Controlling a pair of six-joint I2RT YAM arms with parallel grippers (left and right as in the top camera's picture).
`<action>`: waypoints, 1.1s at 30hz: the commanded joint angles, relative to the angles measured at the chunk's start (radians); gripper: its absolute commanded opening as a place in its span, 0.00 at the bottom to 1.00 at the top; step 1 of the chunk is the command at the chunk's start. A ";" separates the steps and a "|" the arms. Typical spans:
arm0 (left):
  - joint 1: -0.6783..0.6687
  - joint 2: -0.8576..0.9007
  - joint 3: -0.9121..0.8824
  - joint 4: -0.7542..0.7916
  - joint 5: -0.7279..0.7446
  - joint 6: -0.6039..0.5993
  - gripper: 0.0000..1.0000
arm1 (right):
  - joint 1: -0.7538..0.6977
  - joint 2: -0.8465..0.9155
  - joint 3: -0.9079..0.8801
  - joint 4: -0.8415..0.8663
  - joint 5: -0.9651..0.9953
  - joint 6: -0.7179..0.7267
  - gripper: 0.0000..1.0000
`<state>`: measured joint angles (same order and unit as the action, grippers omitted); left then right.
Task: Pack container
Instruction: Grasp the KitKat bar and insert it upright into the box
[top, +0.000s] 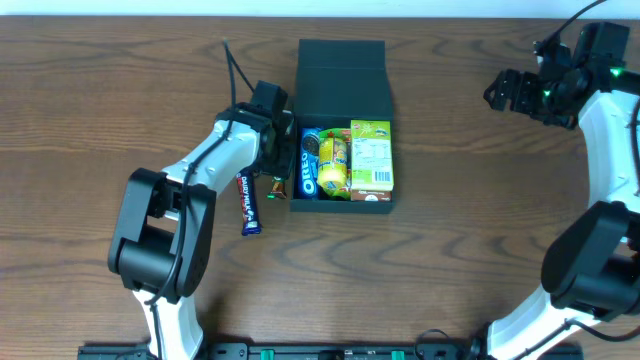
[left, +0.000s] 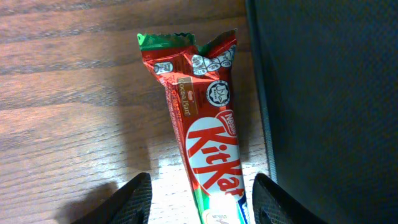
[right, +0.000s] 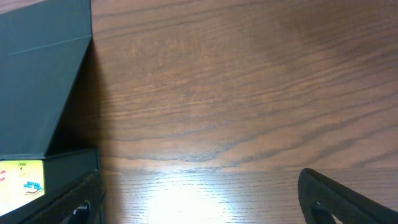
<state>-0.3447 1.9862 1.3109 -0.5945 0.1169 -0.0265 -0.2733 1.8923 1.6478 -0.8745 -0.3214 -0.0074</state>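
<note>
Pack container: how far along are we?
Done: Oreo pack, yellow snack pack and green carton sit in the open container. In hand: left pincer straddles the KitKat beside it, not gripping. Left: KitKat, Dairy Milk bar, closing the lid. Right pincer open, empty.

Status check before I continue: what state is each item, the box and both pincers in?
container: lid open, partly packed.
Oreo pack: inside, left.
yellow snack pack: inside, middle.
green carton: inside, right.
KitKat bar: flat on the table beside the container, not gripped.
Dairy Milk bar: flat on the table, untouched.
left pincer: open, straddling the KitKat bar.
right pincer: open, empty.
</note>
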 joint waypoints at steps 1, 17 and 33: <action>-0.015 0.019 -0.002 -0.004 -0.063 -0.004 0.52 | -0.007 0.008 -0.001 0.000 0.000 0.014 0.99; -0.016 0.019 -0.002 -0.029 -0.198 -0.023 0.40 | -0.007 0.008 -0.001 0.000 -0.001 0.014 0.99; -0.016 0.038 0.012 -0.040 -0.196 -0.068 0.30 | -0.007 0.008 -0.002 -0.002 -0.001 0.014 0.99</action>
<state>-0.3573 2.0087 1.3109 -0.6254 -0.0601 -0.0727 -0.2733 1.8923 1.6478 -0.8745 -0.3214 -0.0074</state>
